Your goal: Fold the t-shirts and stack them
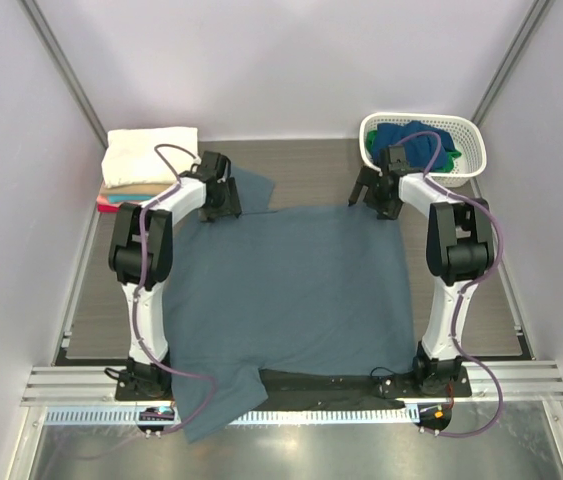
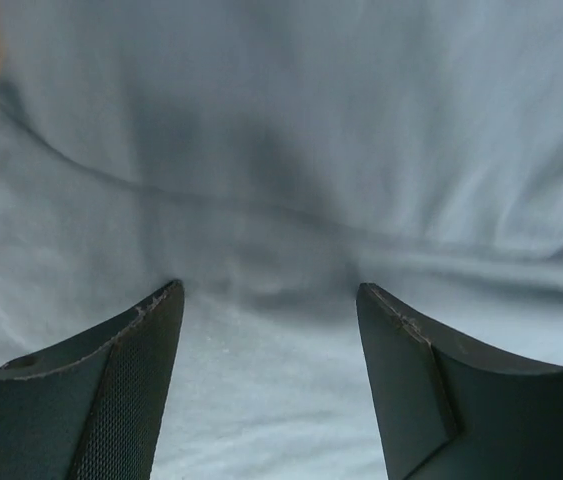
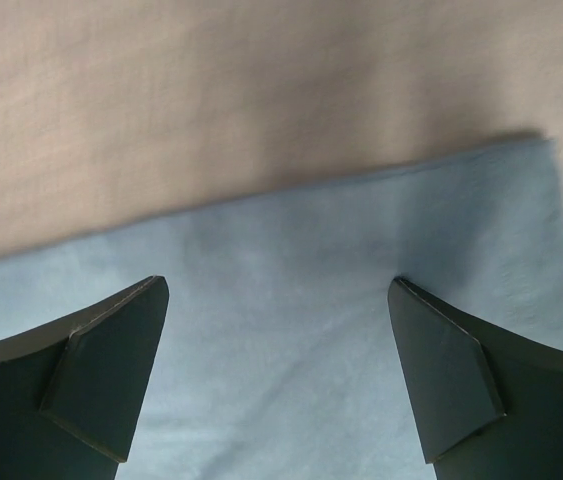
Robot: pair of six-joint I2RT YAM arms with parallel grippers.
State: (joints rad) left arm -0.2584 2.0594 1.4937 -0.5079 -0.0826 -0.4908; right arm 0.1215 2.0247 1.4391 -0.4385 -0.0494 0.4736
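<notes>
Top external view: slate-blue t-shirt lies flat mid-frame, its upper corners directly beneath the left gripper and right gripper, both with jaws spread wide.

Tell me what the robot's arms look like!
The left arm and right arm are white tubes with chunky black joints. A thin purple cable loops along each. The left gripper and right gripper each have two black, wedge-shaped fingers.

light: bright, even, overhead | shadows: soft | wrist views: close-up, slightly blurred
</notes>
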